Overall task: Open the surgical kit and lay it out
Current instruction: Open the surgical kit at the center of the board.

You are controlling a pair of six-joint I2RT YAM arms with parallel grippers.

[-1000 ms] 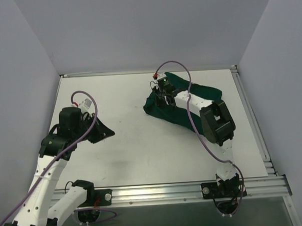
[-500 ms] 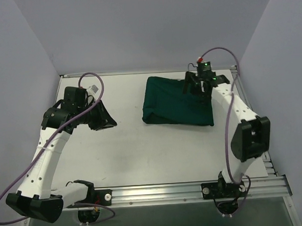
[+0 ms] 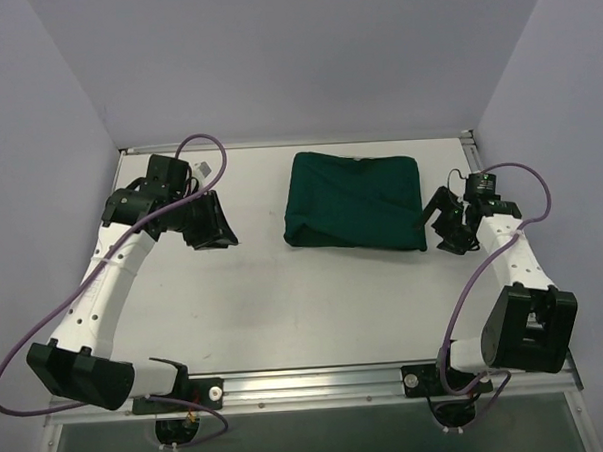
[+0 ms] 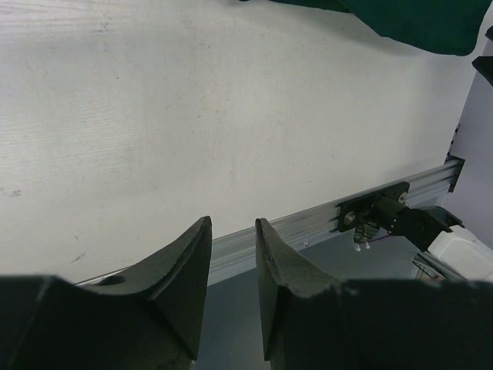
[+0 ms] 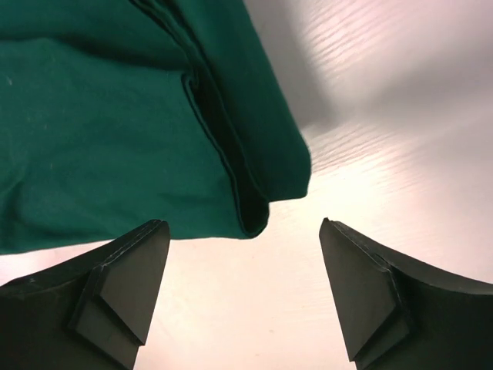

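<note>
top external: surgical kit point(image 3: 353, 201) is lying on the white table point(image 3: 285, 307), toward the far edge and a little right of centre. it is showing as a flat dark green cloth bundle, folded shut. its long axis is running left to right, roughly along the far edge. the near edge is slanting slightly, its right end sitting nearer the arms than its left.

right gripper point(image 3: 440, 223) is sitting just beside the kit's near right corner, on its right side, pointing left at it. from the right wrist view the right gripper point(image 5: 244, 229) is standing with fingers spread wide and nothing between them. the kit's point(image 5: 115, 131) corner is showing just ahead of the gap, stacked fold edges facing the camera. cannot tell whether cloth and fingers are touching.

left gripper point(image 3: 225, 239) is hanging over bare table well apart from the kit, off to its left, fingers aiming right and toward the near side. from the left wrist view the left gripper point(image 4: 233, 225) is showing a narrow gap between its fingers, holding nothing. a strip of the kit's point(image 4: 416, 23) green cloth is showing at the far top right. the aluminium rail point(image 4: 323, 220) at the table's near edge is crossing beyond the fingertips.
</note>
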